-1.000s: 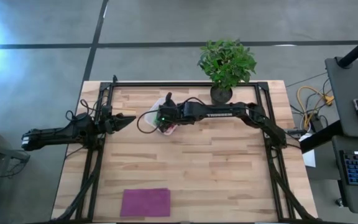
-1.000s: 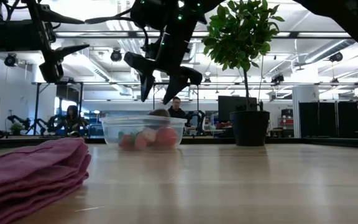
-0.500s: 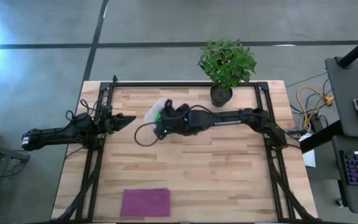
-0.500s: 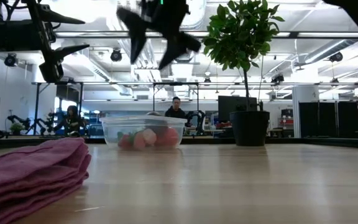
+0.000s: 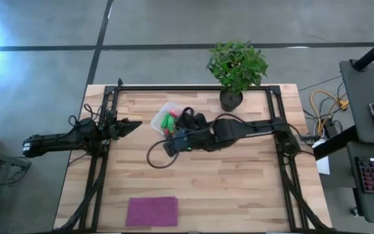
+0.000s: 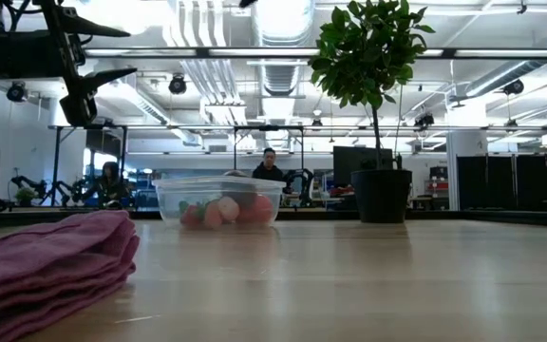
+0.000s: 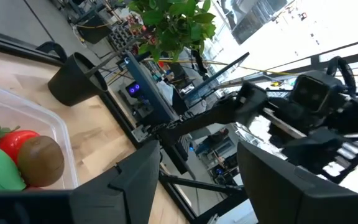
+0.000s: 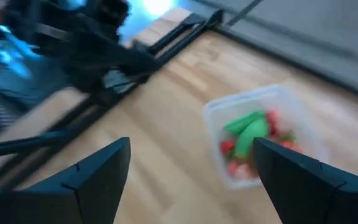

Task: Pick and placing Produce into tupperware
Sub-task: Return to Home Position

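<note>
The clear tupperware [image 5: 160,117] stands at the far middle of the table, its base on the wood. It holds the produce [image 8: 250,140]: green pieces, red bits and a brown oval [image 7: 42,160]. My right gripper [image 8: 191,149] hangs open and high above the table, just nearer than the tub [image 8: 263,143], and slants down toward it with nothing between its fingers. In the low view it is out of the picture. My left gripper [image 5: 135,123] waits open and level at the table's left edge, pointing at the tub [image 7: 36,115].
A potted plant [image 5: 237,68] stands at the far edge, right of the tub. A folded purple cloth [image 5: 152,211] lies at the near edge. Black frame rails [image 5: 99,169] run along both sides. People sit in the room beyond the table [image 6: 270,166].
My right gripper has risen from just above the tub, out of the top of the low view. It has drawn back toward the near edge, tipped up to a slant, and its fingers have spread wider. The tub and its produce have stayed in place.
</note>
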